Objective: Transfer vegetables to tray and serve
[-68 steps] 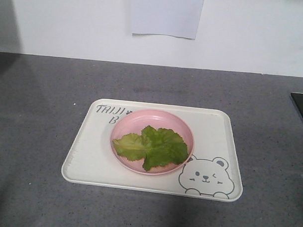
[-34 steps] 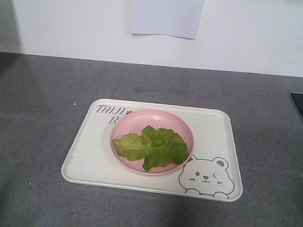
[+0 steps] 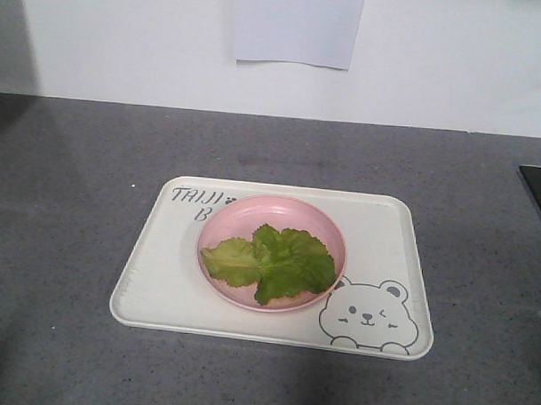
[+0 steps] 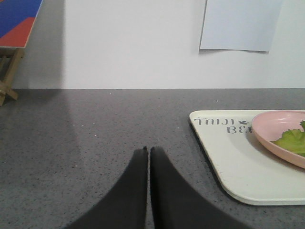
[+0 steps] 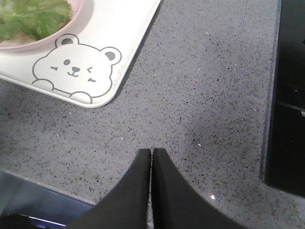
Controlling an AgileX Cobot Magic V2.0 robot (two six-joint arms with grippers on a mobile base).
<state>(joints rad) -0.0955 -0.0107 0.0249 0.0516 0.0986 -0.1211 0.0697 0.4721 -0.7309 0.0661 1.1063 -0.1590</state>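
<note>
Both my pincers are pressed shut and empty: left gripper [image 4: 148,151] low over the grey counter [image 3: 66,204] beside the tray [image 3: 161,288], right gripper [image 5: 152,152] off its bear corner. I judge the vegetables [image 3: 273,263] light, limp and easily torn, so I would pinch a pale rib. They lie flat, crinkly green, in the pink plate [image 3: 243,215] on the tray.

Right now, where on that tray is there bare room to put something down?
On the tray, the left strip beside the pink plate is bare, as is the right strip above the bear drawing. The middle is crowded: the plate with the vegetables fills it and overlaps the lettering.
</note>
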